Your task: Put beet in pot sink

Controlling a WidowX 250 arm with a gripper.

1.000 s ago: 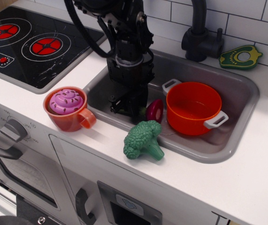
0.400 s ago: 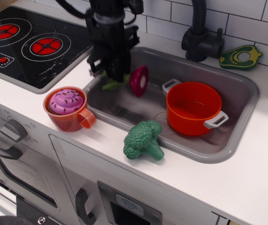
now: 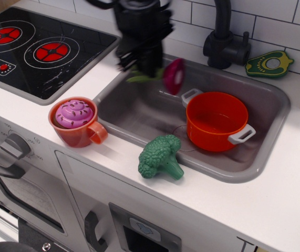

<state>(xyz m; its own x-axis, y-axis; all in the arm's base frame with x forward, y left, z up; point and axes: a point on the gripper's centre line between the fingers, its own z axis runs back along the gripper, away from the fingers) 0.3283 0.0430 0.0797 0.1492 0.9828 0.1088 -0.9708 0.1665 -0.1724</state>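
My gripper [image 3: 142,71] is shut on the green stalks of the beet [image 3: 173,76]. The magenta bulb sticks out to the right, held in the air over the left part of the grey sink [image 3: 139,113]. The orange pot [image 3: 216,121] with grey handles stands in the sink, to the right of and below the beet. The pot looks empty. The gripper and beet are motion-blurred.
A green broccoli [image 3: 160,156] lies on the sink's front rim. An orange mug with a purple swirl [image 3: 75,121] stands on the white counter at the left. A black stove [image 3: 34,50] is at the far left. A black faucet [image 3: 224,42] and a green avocado toy [image 3: 269,63] are behind the sink.
The gripper took the beet off the sink floor, lifted it, and has moved up and to the right with it, toward the pot.
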